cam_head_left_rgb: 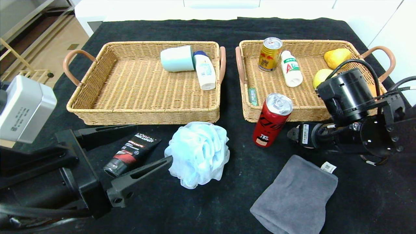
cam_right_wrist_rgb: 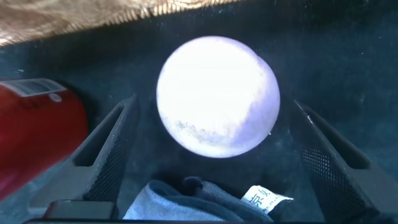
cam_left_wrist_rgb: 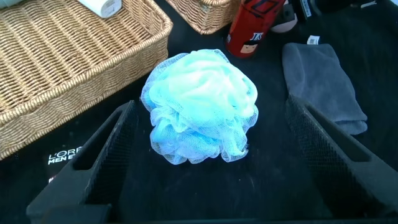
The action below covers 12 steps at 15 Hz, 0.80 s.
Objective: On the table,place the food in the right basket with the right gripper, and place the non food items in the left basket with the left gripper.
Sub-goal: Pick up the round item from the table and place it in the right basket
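left claw (cam_head_left_rgb: 130, 156): lower left of the head view, fingers spread wide, nothing pinched. One finger tip sits right at the edge of the blue bath pouf (cam_head_left_rgb: 197, 153); the black L'Oreal tube (cam_head_left_rgb: 132, 153) lies outside the two fingers.

grey cloth (cam_head_left_rgb: 295, 196): lower right of the head view, flat on the black surface (cam_head_left_rgb: 227, 208), with open room all around it toward the bottom edge.

right claw (cam_right_wrist_rgb: 214, 155): right side of the head view, low over the surface just in front of the right basket. From the head camera the arm hides the fingers, but the right wrist view shows them spread wide either side of a pale round thing (cam_right_wrist_rgb: 217, 96). It's washed out, can't tell what it is, or whether it's touched.

red can (cam_head_left_rgb: 272, 119): upright, just in front of the right basket's near wall, close beside the right arm.

left basket (cam_head_left_rgb: 97, 107): upper left, holds a mint cup (cam_head_left_rgb: 177, 58) on its side and a white bottle (cam_head_left_rgb: 204, 70) in the far right corner. Lots of free floor.

right basket (cam_head_left_rgb: 308, 112): upper right, holds a gold can (cam_head_left_rgb: 269, 53), a white drink bottle (cam_head_left_rgb: 291, 68), yellow fruit (cam_head_left_rgb: 337, 57) and a small green item (cam_head_left_rgb: 252, 96) by the near left wall.

left wrist view bonus: pouf dead centre between the fingers, tube label peeking in at the left edge.
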Each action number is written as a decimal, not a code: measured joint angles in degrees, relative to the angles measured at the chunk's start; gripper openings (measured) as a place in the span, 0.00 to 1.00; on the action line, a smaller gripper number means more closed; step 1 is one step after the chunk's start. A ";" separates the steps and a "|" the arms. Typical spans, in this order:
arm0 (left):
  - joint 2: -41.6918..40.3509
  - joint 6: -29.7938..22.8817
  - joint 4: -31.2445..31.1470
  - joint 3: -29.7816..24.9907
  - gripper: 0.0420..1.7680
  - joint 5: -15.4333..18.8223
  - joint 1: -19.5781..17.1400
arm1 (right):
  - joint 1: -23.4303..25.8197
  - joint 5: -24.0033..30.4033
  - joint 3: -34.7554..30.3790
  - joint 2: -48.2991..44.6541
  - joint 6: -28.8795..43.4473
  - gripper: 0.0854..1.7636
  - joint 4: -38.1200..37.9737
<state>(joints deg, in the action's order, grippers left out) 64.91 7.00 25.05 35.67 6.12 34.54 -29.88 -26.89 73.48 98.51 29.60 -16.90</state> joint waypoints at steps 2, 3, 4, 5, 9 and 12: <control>0.00 0.02 -0.06 0.00 0.97 0.00 0.05 | 0.15 0.00 -0.02 0.66 -0.02 0.85 0.11; 0.00 0.05 -0.09 0.00 0.97 0.02 0.05 | 0.23 -0.02 -0.02 0.85 0.05 0.75 0.11; 0.00 0.05 -0.09 0.00 0.97 0.00 0.05 | 0.30 -0.04 -0.02 1.02 0.06 0.66 0.11; 0.00 0.07 -0.09 0.00 0.97 0.00 0.07 | 0.39 -0.04 -0.02 1.16 0.09 0.58 0.11; 0.00 0.07 -0.37 0.00 0.97 0.07 0.09 | 0.52 -0.02 0.00 1.88 0.05 0.34 0.23; 0.00 0.07 -0.35 -0.06 0.97 0.07 0.09 | 0.52 -0.04 0.02 2.12 0.11 0.04 0.22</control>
<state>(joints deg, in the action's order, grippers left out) 64.91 7.07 24.70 35.61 6.19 34.62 -29.35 -26.93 73.51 100.63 29.71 -16.68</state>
